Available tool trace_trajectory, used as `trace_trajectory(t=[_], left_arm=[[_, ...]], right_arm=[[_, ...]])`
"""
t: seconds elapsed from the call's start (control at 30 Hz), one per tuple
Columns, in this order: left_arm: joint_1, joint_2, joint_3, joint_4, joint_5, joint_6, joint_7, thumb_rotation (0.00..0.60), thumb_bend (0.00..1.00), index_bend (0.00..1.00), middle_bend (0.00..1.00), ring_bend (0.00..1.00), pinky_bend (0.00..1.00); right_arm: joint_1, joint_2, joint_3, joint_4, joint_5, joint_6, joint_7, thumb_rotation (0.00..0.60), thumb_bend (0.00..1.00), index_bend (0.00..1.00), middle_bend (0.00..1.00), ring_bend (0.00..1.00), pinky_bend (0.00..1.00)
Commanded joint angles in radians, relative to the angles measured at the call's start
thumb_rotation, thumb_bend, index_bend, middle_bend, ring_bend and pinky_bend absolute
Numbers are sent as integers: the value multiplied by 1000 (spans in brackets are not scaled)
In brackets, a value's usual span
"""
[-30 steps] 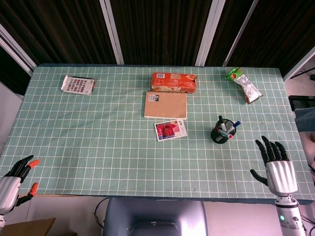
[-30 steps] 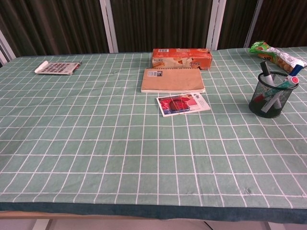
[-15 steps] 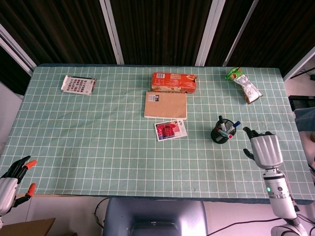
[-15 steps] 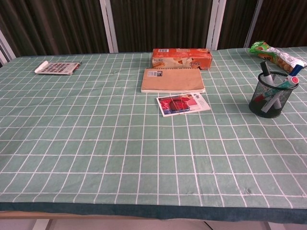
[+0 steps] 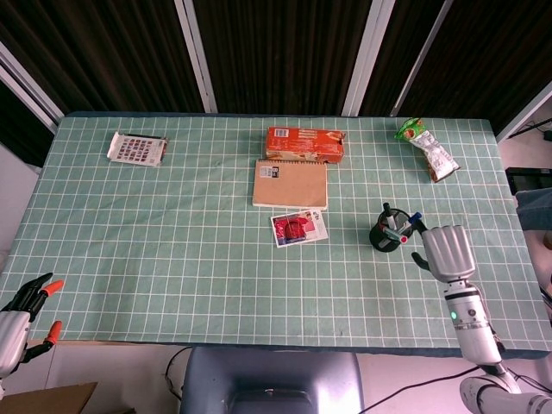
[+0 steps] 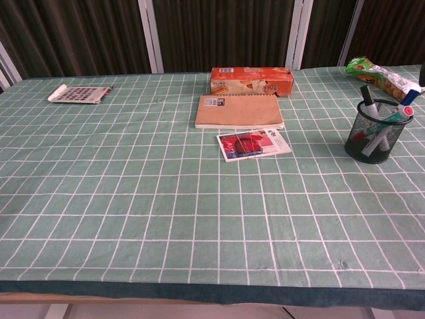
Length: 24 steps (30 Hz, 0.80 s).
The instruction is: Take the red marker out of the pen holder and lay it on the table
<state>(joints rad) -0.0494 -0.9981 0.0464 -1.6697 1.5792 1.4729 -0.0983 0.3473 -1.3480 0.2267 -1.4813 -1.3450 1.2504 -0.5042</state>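
Note:
The black mesh pen holder point(image 5: 390, 231) point(image 6: 374, 133) stands on the right part of the table with several markers in it. The red marker's cap point(image 6: 408, 111) point(image 5: 403, 239) sticks out over the rim on the holder's right side, next to a blue-capped one point(image 6: 415, 94). My right hand point(image 5: 445, 250) hovers just right of the holder, its back up and fingers pointing toward it, holding nothing. My left hand point(image 5: 19, 317) hangs off the table's near left corner, fingers apart and empty. The chest view shows only a bit of my right hand, at its right edge.
A brown notebook point(image 5: 291, 183), an orange box point(image 5: 305, 143) and a picture card point(image 5: 298, 228) lie mid-table, left of the holder. A snack packet point(image 5: 427, 148) sits at the far right, a small printed pack point(image 5: 136, 149) at the far left. The green gridded cloth point(image 5: 172, 250) covers the table.
My right hand has moved from the table's near right edge up and leftward, close to the pen holder. The left hand has barely moved. The markers and holder have not moved.

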Motion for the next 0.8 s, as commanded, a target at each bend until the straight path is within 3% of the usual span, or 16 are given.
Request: trace_trajectory(t=[0.03,0.8], left_arm=[[0,0,0,0,0,0,-1,600,441,190,72,96,381],[1,1,-2,3,-2,1,-10,600,441,190,71,96,381]], right_arm=[[15,-12,-2,17,11,-14,8,600,406,558,978,1000,1000],[76,-105,-25,158,13,-28,93,600,422,594,984,1000,1000]])
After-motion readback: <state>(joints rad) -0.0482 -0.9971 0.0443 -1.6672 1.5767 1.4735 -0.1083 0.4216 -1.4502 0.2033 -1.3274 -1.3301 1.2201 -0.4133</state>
